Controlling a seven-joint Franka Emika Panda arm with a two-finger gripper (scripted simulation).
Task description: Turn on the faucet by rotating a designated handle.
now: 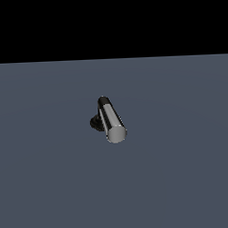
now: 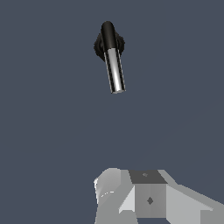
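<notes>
here, in the exterior view, the faucet stands alone near the middle of the grey desk, well away from every edge that shows. its handle, a shiny bar, runs from the black post towards the desk's near edge, leaning a little to the exterior view's right, with its flat round end facing the camera. no arm or claw appears in this view.

in the wrist view, the claw shows only as pale grey housing, so i cannot tell how far it is open; nothing seems to be held. the handle lies well apart ahead of it, its long axis pointing roughly back towards the claw, free end nearest. my judgement: the approach must close that gap and meet the bar from the side.

no brands, labels or writing can be read.
</notes>
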